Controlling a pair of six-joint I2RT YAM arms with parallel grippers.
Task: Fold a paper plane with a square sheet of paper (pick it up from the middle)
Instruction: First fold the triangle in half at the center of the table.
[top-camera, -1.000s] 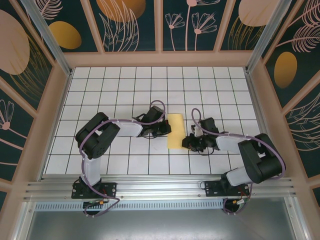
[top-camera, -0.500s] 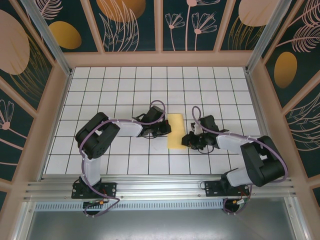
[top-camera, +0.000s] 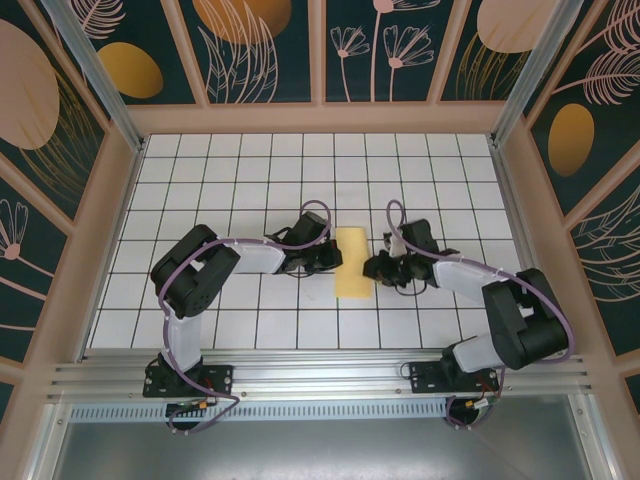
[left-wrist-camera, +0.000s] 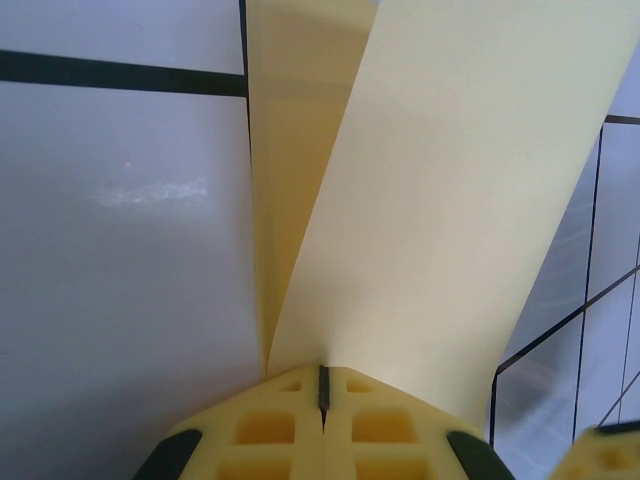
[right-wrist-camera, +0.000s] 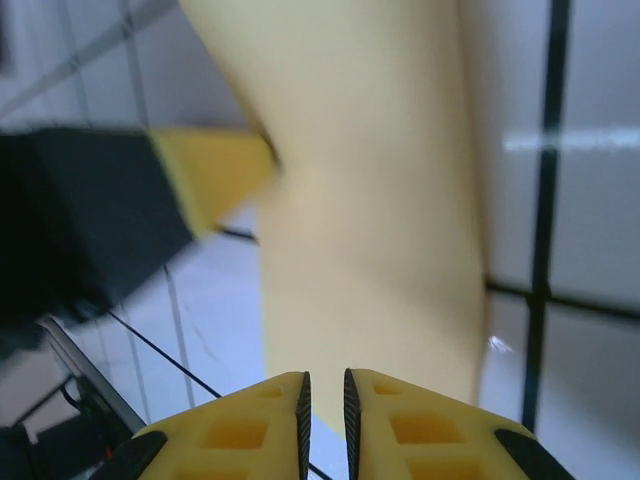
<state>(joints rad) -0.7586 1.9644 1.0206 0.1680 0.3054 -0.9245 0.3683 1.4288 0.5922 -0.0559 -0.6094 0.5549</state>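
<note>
The square sheet of paper (top-camera: 352, 263), pale yellow, lies folded double as an upright strip in the middle of the tiled floor. My left gripper (top-camera: 336, 262) is shut on its left edge. In the left wrist view the paper (left-wrist-camera: 440, 190) fans out in two layers from the closed fingertips (left-wrist-camera: 300, 385). My right gripper (top-camera: 376, 268) sits just right of the strip, its jaws a narrow gap apart with nothing between them. From the right wrist, the paper (right-wrist-camera: 370, 230) lies just past the right gripper (right-wrist-camera: 325, 385), with the left gripper (right-wrist-camera: 215, 170) beyond it. A paper plane is out of view.
The white grid floor (top-camera: 220, 190) is ringed by a wooden frame (top-camera: 320, 118) and patterned walls. An aluminium rail (top-camera: 320, 372) runs along the near edge by the arm bases. Both arms lie low, elbows out toward the sides.
My right gripper has moved away from the near edge and slightly left, up to the paper's right edge. The left gripper and the paper have stayed put.
</note>
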